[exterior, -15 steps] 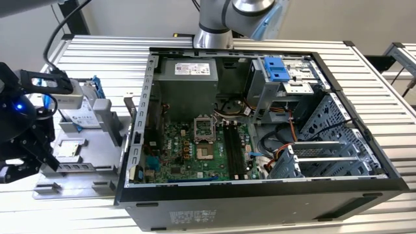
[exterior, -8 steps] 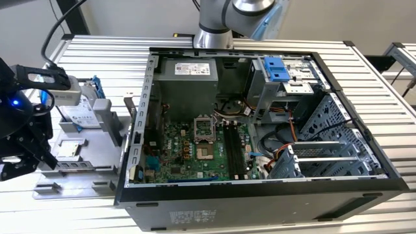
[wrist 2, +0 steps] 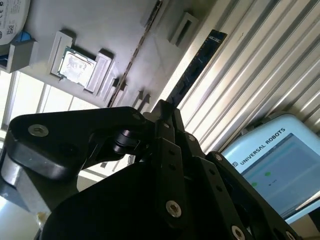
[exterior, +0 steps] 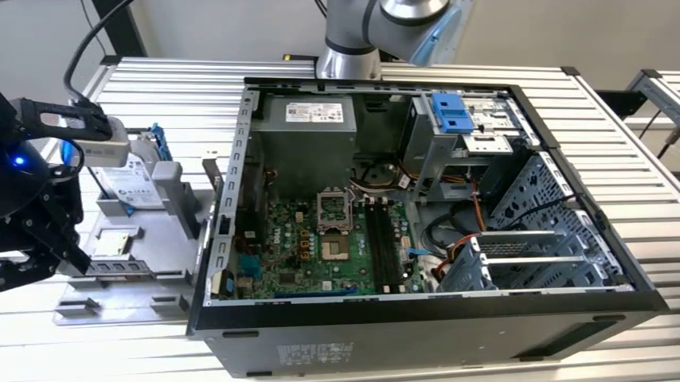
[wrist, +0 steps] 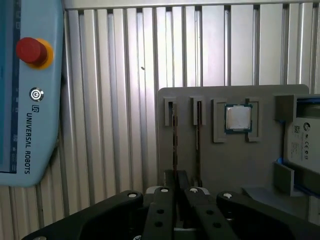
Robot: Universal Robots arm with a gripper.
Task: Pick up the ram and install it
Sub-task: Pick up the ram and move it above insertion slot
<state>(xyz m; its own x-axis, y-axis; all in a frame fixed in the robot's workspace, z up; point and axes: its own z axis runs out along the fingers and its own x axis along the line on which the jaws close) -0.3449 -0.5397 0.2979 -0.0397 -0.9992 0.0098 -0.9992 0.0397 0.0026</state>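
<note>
As I read the second wrist view, the gripper [wrist 2: 164, 107] has its fingers pressed together on the near end of the ram [wrist 2: 197, 67]. The blue stick juts out from them at a slant, across the edge of the grey holder tray [wrist 2: 100, 30] and the ribbed table [wrist 2: 260, 65]. In the exterior view I see the gripper beside that tray, toward the exterior view's left, well apart from the open computer case [exterior: 425, 306].
</note>
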